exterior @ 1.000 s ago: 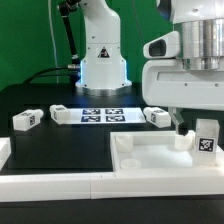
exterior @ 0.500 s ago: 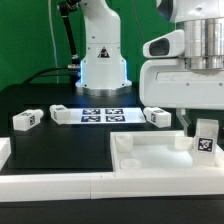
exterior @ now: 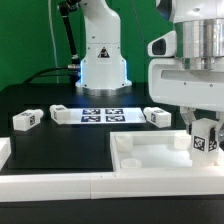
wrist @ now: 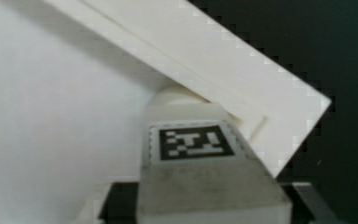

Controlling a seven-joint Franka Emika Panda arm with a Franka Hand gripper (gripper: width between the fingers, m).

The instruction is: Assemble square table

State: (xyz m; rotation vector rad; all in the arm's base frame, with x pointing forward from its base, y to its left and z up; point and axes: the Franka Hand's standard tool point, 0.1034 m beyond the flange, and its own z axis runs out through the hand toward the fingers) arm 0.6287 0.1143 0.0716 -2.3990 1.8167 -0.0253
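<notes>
Green backdrop and a black bench (exterior: 60, 150) fill the exterior view, with the arm's white base (exterior: 100, 60) at twelve o'clock. The gripper (exterior: 205, 133) hangs at three o'clock, its jaws closed about halfway onto the sides of the held leg (exterior: 206, 143). That leg stands upright in the near right corner of the table top (exterior: 145, 160), which lies at five o'clock, rim up. The leg rests in its corner socket. Three loose legs lie on the bench: one at nine o'clock (exterior: 27, 120), one nearer the marker board (exterior: 60, 112), and one (exterior: 157, 117) at two o'clock. The marker board (exterior: 100, 116) lies flat at the centre.

Seen from the wrist, the held leg (wrist: 194, 145) fills the gap between the dark fingers (wrist: 297, 200), and the table top (wrist: 69, 110) spreads behind it.

As I judge it, the step in hand is seating the first leg. The next move calls for letting go of the leg, turning the gripper back, then gripping again to go on twisting it home.

Nothing can be read as words. The legs and marker board carry black-and-white square tags, and the base bears a small warning triangle (exterior: 101, 52).
</notes>
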